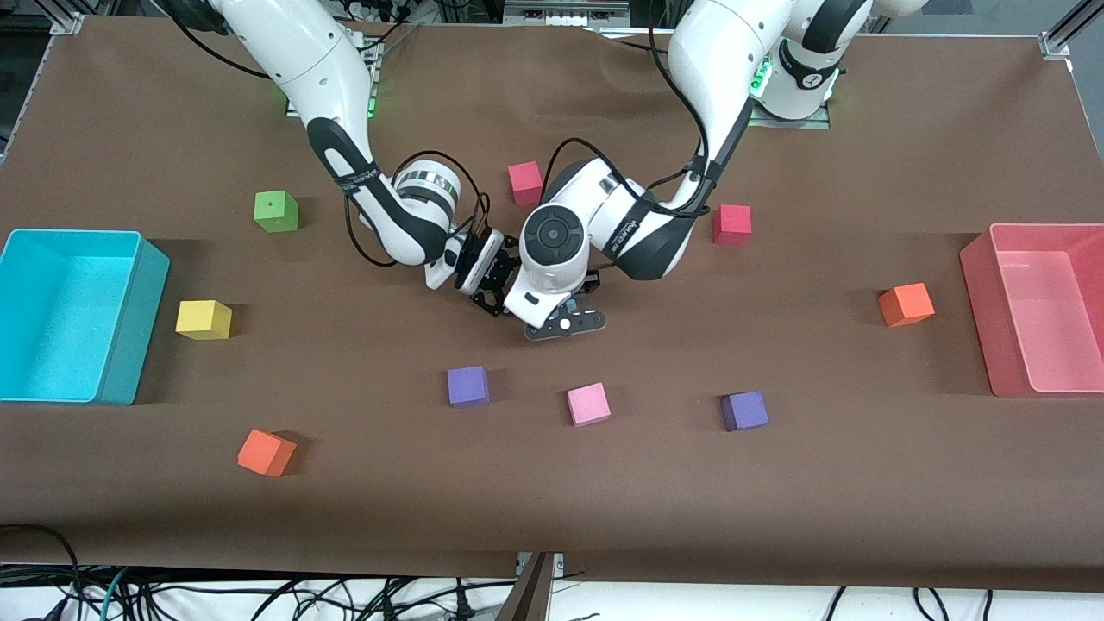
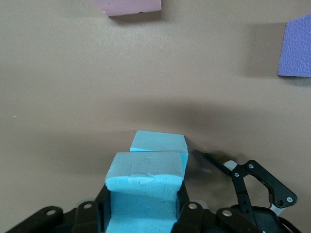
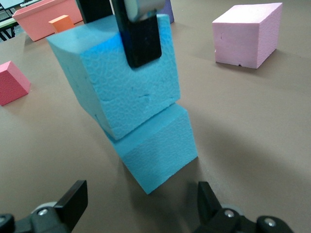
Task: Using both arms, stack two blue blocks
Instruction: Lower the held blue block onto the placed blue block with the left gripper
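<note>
Mid-table, the left gripper (image 2: pixel 143 213) clamps the upper blue block (image 3: pixel 116 73), seated slightly askew on the lower blue block (image 3: pixel 158 150). The right gripper (image 3: pixel 141 204), fingers spread wide and empty, hovers just beside the stack, at its nine o'clock in the front view.

Left gripper (image 2: pixel 143 213) clamped, right gripper (image 3: pixel 141 204) wide, both mid-table.
</note>
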Robot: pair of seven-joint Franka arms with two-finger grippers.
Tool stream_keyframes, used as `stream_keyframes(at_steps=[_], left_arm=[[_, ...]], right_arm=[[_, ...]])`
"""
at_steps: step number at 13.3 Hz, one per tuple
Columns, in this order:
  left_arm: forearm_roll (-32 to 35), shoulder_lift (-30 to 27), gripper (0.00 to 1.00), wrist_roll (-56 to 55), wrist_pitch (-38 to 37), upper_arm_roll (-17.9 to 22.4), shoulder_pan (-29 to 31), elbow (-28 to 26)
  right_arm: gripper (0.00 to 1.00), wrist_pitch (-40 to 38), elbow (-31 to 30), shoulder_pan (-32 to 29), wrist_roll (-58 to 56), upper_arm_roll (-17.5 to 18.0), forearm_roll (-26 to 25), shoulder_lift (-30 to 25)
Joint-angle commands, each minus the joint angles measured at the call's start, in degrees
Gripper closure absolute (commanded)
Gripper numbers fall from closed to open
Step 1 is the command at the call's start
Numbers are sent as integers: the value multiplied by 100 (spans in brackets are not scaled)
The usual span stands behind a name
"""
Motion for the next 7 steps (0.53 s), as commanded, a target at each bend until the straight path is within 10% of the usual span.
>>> stream_keyframes(at_steps=[1,3,4,7], left_arm=[[-148,41,87,-116,-38,45,-64,54],[-244,85,49,-143,-29,36,-73,72],[-341,94,13,-143,-20,36,-73,63],[-333,68,0,-135,41,54,-64,54]], right_arm=[[0,-16,80,69,-126,-47,139,66],[0,-16,80,69,-117,-47,139,74],[0,-16,80,69,-117,-47,139,74],[0,-16,80,69,-117,-47,148,74]])
